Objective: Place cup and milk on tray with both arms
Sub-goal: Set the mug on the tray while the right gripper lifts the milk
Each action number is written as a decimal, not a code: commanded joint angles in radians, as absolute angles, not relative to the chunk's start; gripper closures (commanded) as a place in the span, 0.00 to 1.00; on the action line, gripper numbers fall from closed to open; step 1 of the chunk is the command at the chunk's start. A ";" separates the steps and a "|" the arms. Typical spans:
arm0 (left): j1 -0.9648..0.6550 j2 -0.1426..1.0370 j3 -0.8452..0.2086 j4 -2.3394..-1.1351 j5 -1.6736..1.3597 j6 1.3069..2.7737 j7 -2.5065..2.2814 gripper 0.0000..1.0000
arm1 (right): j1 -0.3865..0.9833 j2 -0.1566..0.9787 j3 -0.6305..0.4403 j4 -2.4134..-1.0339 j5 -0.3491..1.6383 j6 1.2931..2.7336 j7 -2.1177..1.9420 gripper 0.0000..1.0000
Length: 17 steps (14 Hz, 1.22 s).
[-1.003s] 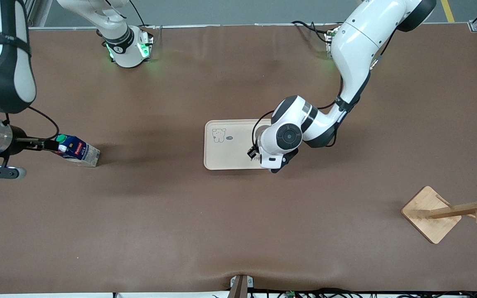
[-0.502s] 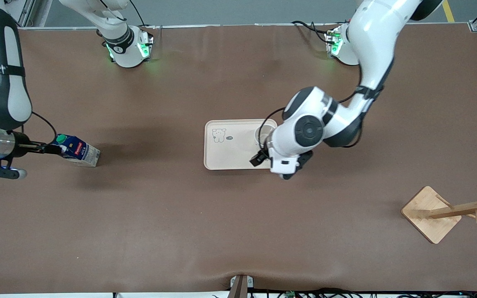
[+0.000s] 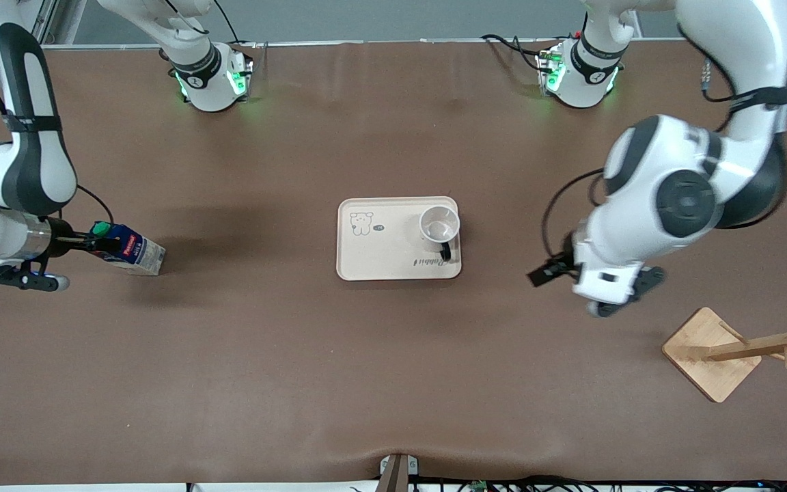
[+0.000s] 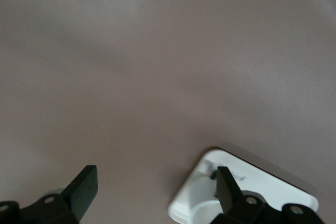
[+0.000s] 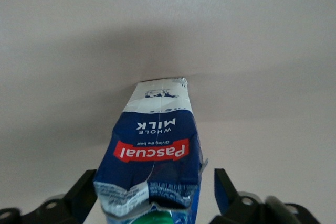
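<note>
Left gripper (image 3: 554,268) is held in the air with its fingers (image 4: 84,187) spread wide apart and nothing between them. It is over bare table (image 3: 393,355) between the tray (image 3: 380,256) and the wooden rack (image 3: 714,352), toward the left arm's end. In the left wrist view a rounded corner of the tray is seen past one fingertip.

Right gripper (image 3: 86,240) is placed at the milk (image 3: 127,249), toward the right arm's end of the table. Its fingers (image 5: 84,195) are seen parted, one on each side of the carton's top, just beside the carton; whether they touch it cannot be told. The milk stands on the table, well apart from the tray, and is seen with its green cap (image 3: 100,228) toward the gripper. In the right wrist view a red label and the words "WHOLE MILK" are shown on the dark blue side, with a pale lower part.

The cup (image 3: 440,225) is set upright on the tray, in the corner toward the left arm's end and farther from the front camera, its black handle (image 3: 446,251) turned toward that camera. A small bear drawing (image 3: 361,223) is printed at the tray's end toward the right arm.
</note>
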<state>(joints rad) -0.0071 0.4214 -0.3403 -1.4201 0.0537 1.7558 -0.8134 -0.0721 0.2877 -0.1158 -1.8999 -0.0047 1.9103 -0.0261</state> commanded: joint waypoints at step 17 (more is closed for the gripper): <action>0.338 0.186 -0.354 -1.355 0.106 1.453 -0.176 0.00 | 0.613 0.420 -0.098 -1.419 0.208 1.572 0.496 1.00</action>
